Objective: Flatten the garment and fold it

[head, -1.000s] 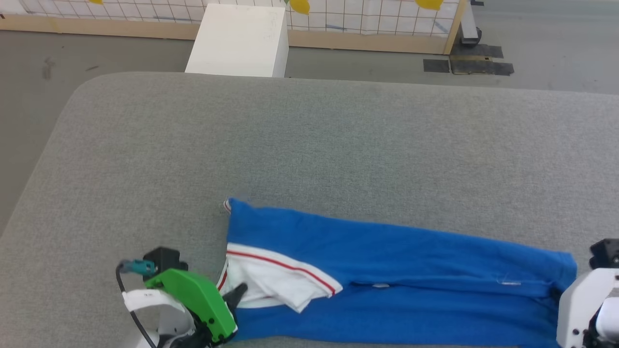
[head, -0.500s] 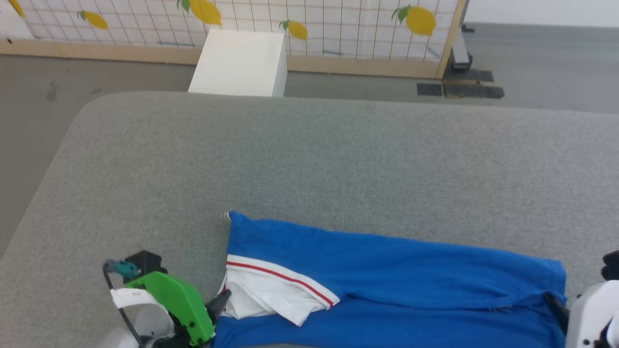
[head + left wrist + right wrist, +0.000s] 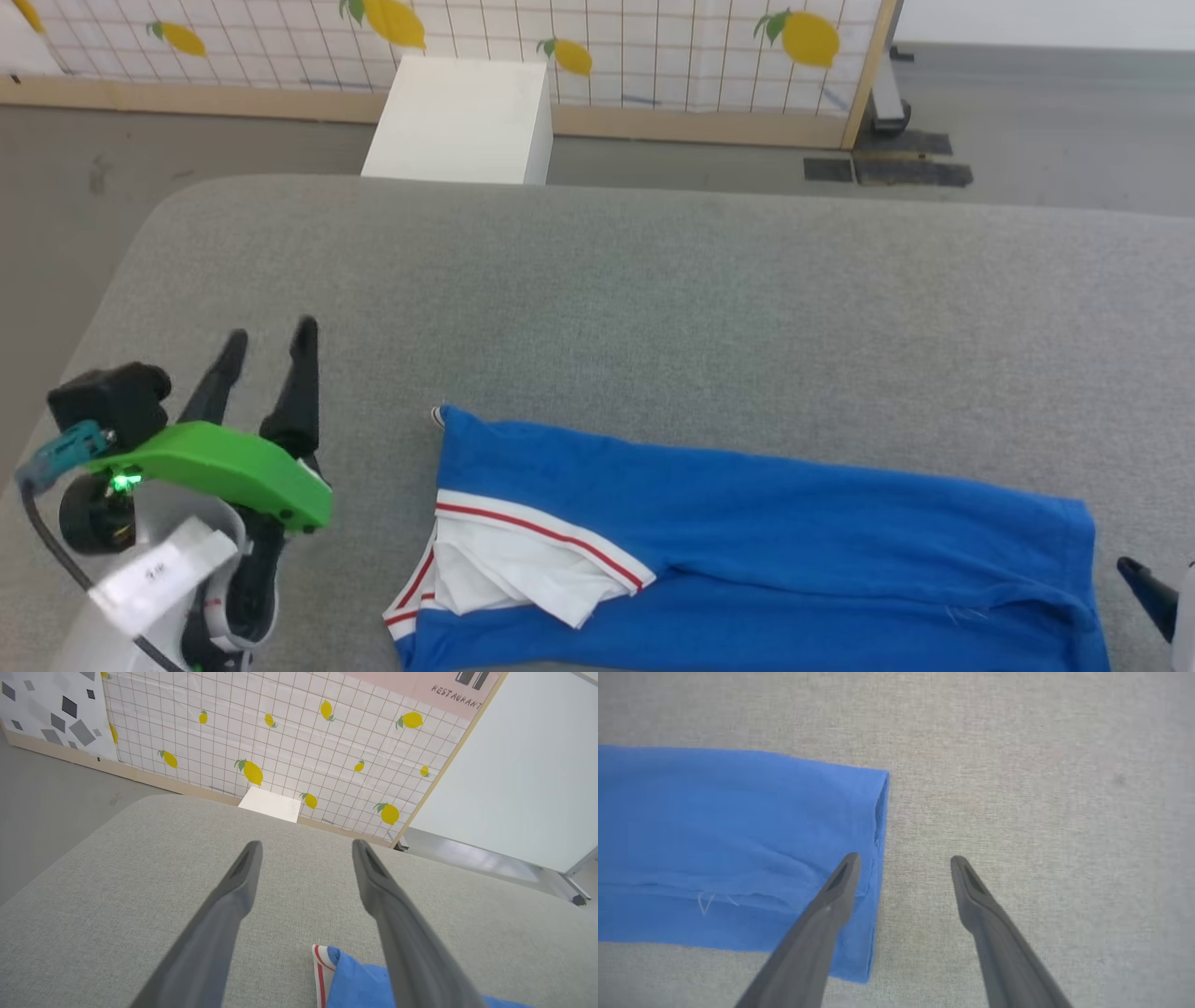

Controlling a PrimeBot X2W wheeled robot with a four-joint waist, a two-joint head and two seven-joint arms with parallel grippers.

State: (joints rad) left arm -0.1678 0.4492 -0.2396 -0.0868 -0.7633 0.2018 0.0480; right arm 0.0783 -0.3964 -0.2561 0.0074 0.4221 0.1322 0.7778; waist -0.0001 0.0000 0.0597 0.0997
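Note:
The garment [image 3: 766,541] is a bright blue shirt lying as a long folded band across the near part of the grey table [image 3: 653,299]. A white sleeve [image 3: 523,574] with red-striped trim sticks out at its left end. My left gripper [image 3: 266,341] is open and empty, lifted above the table to the left of the garment. In the left wrist view this left gripper [image 3: 306,843] has the garment's striped corner [image 3: 343,975] below it. My right gripper [image 3: 903,858] is open and empty over the garment's right end [image 3: 738,849]. One of its fingers [image 3: 831,905] crosses the blue edge.
A white box [image 3: 457,112] stands on the floor beyond the table's far edge. Behind it runs a lemon-patterned grid partition [image 3: 653,37]. The table's rounded corner [image 3: 159,205] is at the far left. Bare grey surface stretches beyond the garment.
Both grippers have opened and let go of the garment. The left gripper has risen and moved left, away from the sleeve. The right one has drawn back right. The head camera tilted up.

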